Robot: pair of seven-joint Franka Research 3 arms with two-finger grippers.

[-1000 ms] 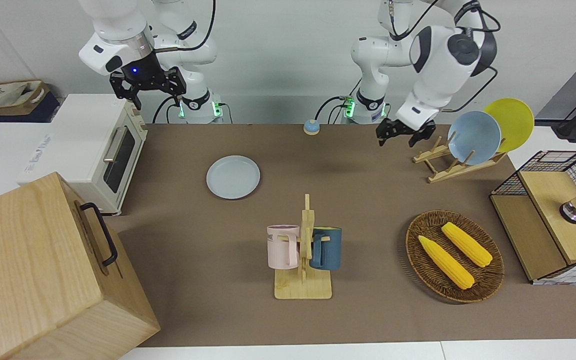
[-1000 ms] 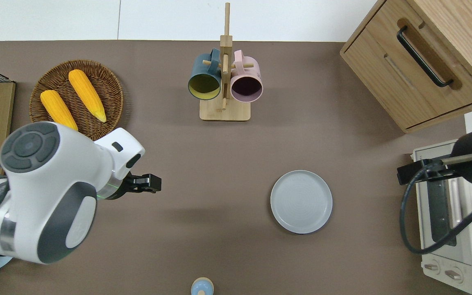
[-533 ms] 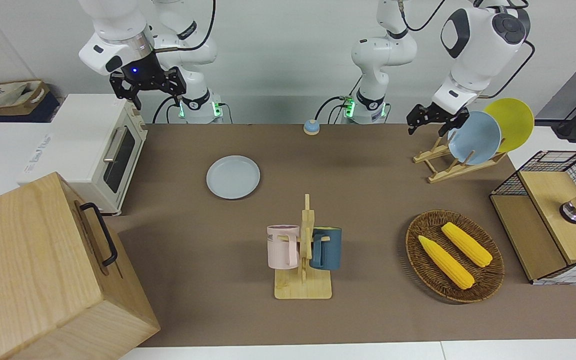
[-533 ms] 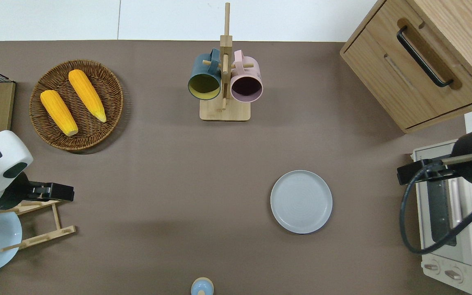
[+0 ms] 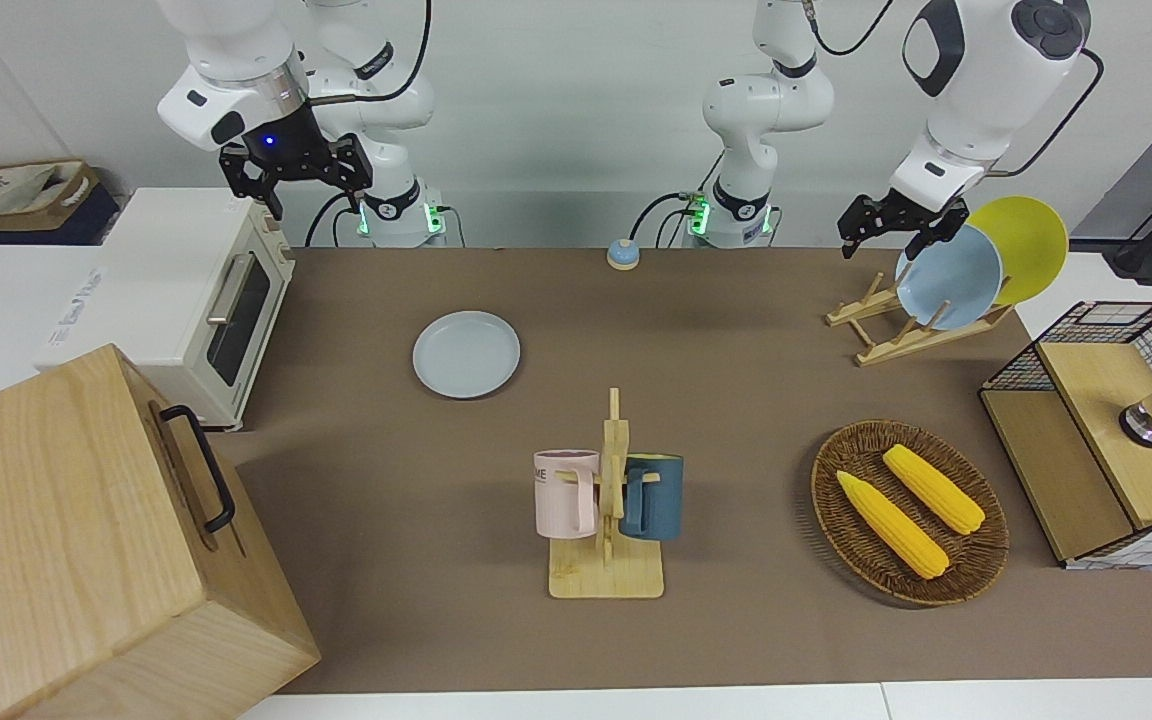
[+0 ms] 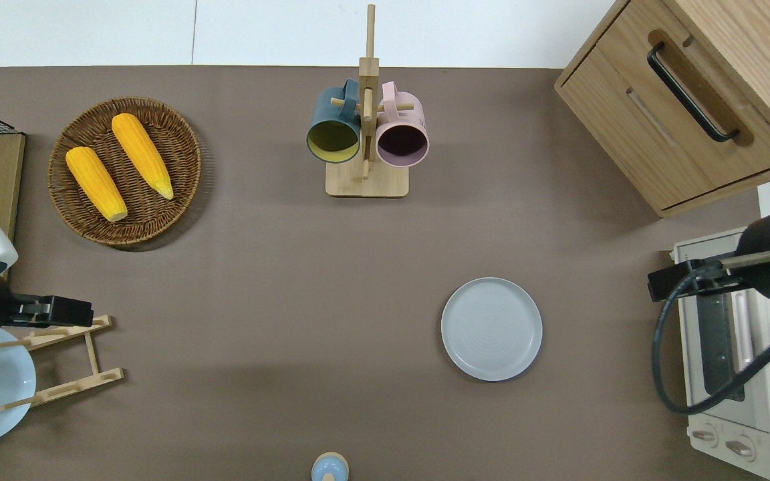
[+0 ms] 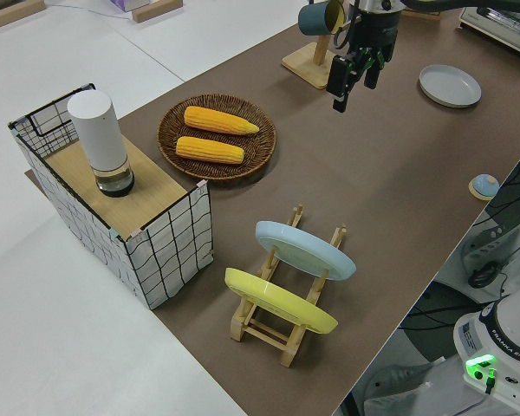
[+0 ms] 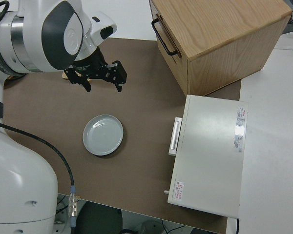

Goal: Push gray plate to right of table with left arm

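The gray plate [image 5: 466,354] [image 6: 492,329] lies flat on the brown table [image 5: 736,390], toward the right arm's end and nearer to the robots than the mug stand. My left gripper [image 5: 896,232] [image 6: 81,311] hangs open and empty in the air over the wooden dish rack [image 6: 57,361] at the left arm's end of the table, well apart from the plate. My right arm is parked, its gripper [image 5: 296,185] open and empty.
The dish rack holds a light-blue plate [image 5: 948,275] and a yellow plate [image 5: 1026,245]. A basket of corn [image 5: 911,510], a mug stand [image 5: 608,500], a toaster oven [image 5: 186,300], a wooden cabinet [image 5: 86,540], a wire-sided box [image 5: 1106,440] and a small bell [image 5: 622,254] also stand here.
My left arm has swung away from the table's middle toward its own end and risen, now over the dish rack. The gray plate and the right arm have not moved.
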